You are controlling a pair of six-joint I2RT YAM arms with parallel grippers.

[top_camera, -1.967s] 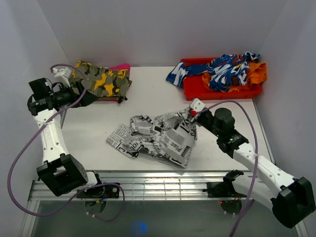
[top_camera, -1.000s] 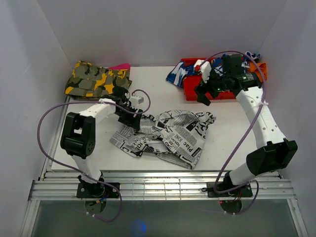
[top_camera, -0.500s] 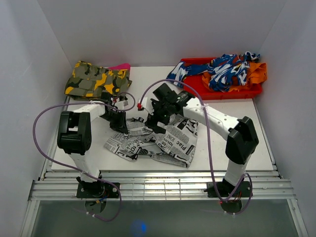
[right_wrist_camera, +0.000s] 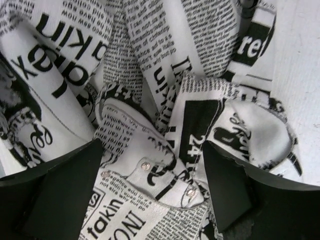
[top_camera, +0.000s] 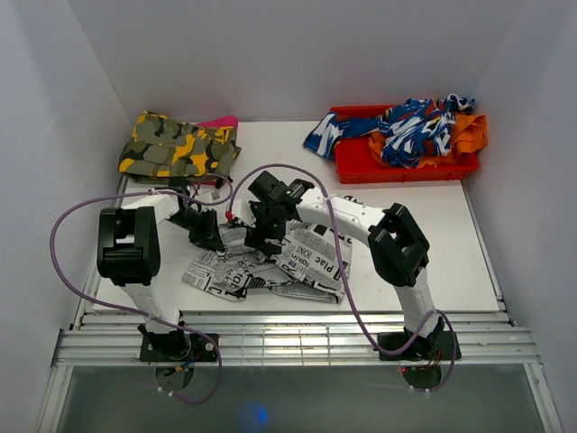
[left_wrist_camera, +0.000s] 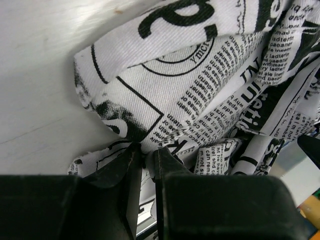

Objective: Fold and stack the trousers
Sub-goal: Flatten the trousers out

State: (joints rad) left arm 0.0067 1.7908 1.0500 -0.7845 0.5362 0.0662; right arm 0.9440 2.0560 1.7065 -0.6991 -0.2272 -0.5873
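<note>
Risk number one is the left gripper. Its fingers are pinched almost together on a thin fold at the 9 o'clock edge of the trousers, and in the left wrist view that bite looks shallow. A pull could let the cloth slip out, or drag up two layers at once and make the tangle worse. The right gripper hangs wide open with nothing in it, right over the bunched bit with the snap studs, so closing there would probably grab a wad rather than a clean edge. Both wrists are also very near each other at the heap's 11 o'clock side, so a bump seems possible. The trousers lie crumpled mid-table, a bit towards 7 o'clock. Versus a second ago: the right arm was up by the red bin at 1 o'clock and has swung down, the left fingers were spread and have closed, and the heap has slid slightly towards 8 o'clock.
</note>
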